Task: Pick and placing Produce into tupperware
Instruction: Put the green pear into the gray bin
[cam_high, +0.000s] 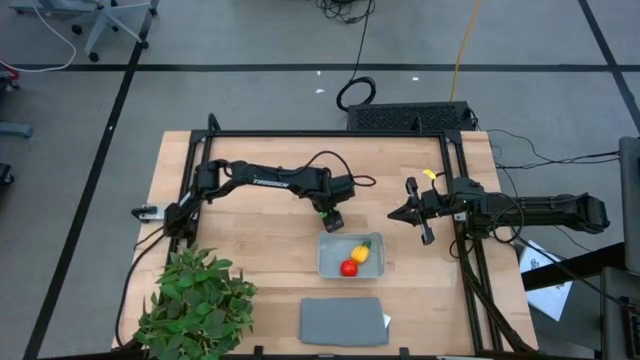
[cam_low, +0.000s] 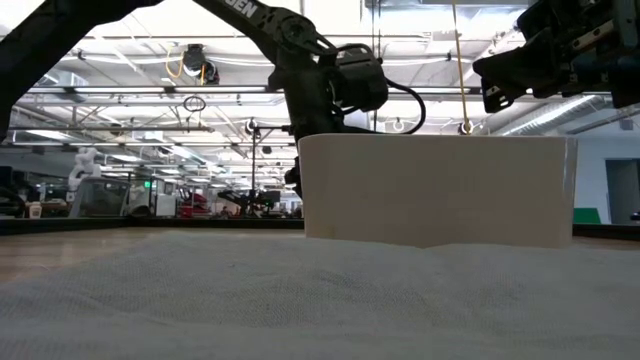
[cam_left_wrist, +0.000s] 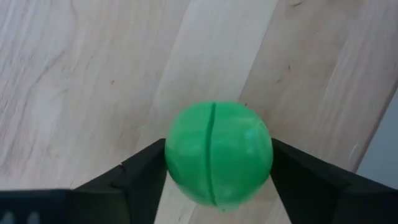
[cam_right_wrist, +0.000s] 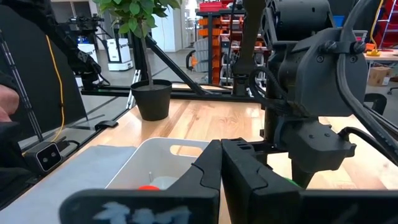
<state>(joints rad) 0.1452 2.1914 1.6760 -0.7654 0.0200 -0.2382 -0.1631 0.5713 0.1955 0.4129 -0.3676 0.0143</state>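
Left gripper (cam_left_wrist: 217, 180), jaws closed against both sides of the round green toy fruit (cam_left_wrist: 218, 154) on the wooden counter (cam_high: 250, 240), just beside the shallow pale grey-blue plastic container (cam_high: 350, 256) holding the red (cam_high: 348, 268) and yellow (cam_high: 360, 254) pieces; right gripper (cam_high: 398, 214), jaws shut, empty, nearby.
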